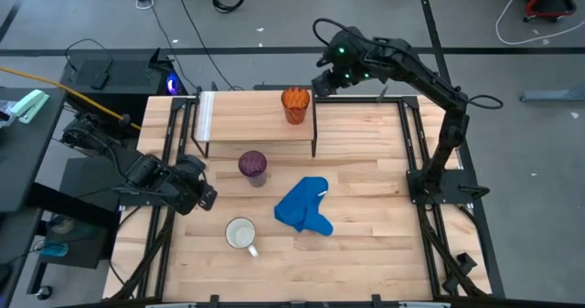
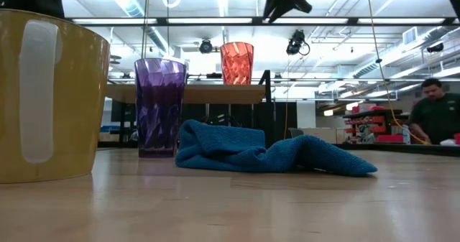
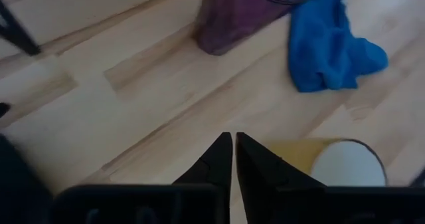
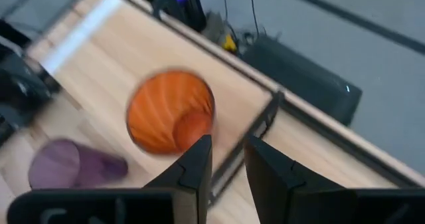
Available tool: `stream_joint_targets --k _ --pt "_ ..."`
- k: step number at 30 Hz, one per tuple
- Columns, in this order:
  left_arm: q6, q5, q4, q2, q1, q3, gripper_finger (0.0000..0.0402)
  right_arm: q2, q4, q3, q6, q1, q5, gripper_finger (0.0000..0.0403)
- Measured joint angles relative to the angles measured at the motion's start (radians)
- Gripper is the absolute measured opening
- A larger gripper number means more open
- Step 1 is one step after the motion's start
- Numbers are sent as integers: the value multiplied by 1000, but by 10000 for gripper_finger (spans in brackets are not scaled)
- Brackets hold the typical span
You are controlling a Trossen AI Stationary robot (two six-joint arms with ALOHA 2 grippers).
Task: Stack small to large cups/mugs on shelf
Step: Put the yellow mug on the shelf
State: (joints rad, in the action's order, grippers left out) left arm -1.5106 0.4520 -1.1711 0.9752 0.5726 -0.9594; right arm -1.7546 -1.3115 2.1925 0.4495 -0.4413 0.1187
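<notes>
**Cups/mugs: 1 of 3 on the shelf, 2 on the table**

Orange cup (image 1: 295, 104) stands upright on the shelf (image 1: 239, 116), near its right end. Purple tumbler (image 1: 253, 166) stands on the table (image 1: 366, 180) just in front of the shelf; the white mug (image 1: 241, 234) is nearer the front edge, handle toward the front. Blue cloth (image 1: 304, 207) lies just right of both.

Right gripper (image 1: 322, 84) hangs above and just beside the orange cup, fingers apart, holding nothing. Left gripper (image 1: 207, 196) hovers well above the table's left, between tumbler and mug, fingers together and empty.

Likely step: left arm goes for the mug next — the middle size. Advice: open the fingers first, approach from above, pinch the rim on the side away from the handle, keep clear of the tumbler and cloth. Place it upright left of the orange cup — leave room for the tumbler beyond it.
</notes>
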Motion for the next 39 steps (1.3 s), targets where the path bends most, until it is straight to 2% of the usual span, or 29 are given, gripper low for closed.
stream_joint_targets --k 6,12,15,20,26,31,39 --pt "80 -41 116 0 0 0 28 0 -258 0 -5 81 -5 96" --pt "92 -140 222 0 11 0 26 53 -256 -53 41 262 -3 96" --pt "68 -191 228 4 32 0 24 86 -260 -108 86 371 49 96" --pt "-21 -238 231 50 67 -1 35 165 -259 -261 241 536 128 96" --pt "-63 -241 232 156 58 -1 70 255 -260 -498 483 683 206 96" --pt "-76 -244 253 220 35 -1 106 302 -261 -666 611 750 204 96" --pt "-18 -254 374 262 4 -1 159 356 -256 -840 686 816 199 96"
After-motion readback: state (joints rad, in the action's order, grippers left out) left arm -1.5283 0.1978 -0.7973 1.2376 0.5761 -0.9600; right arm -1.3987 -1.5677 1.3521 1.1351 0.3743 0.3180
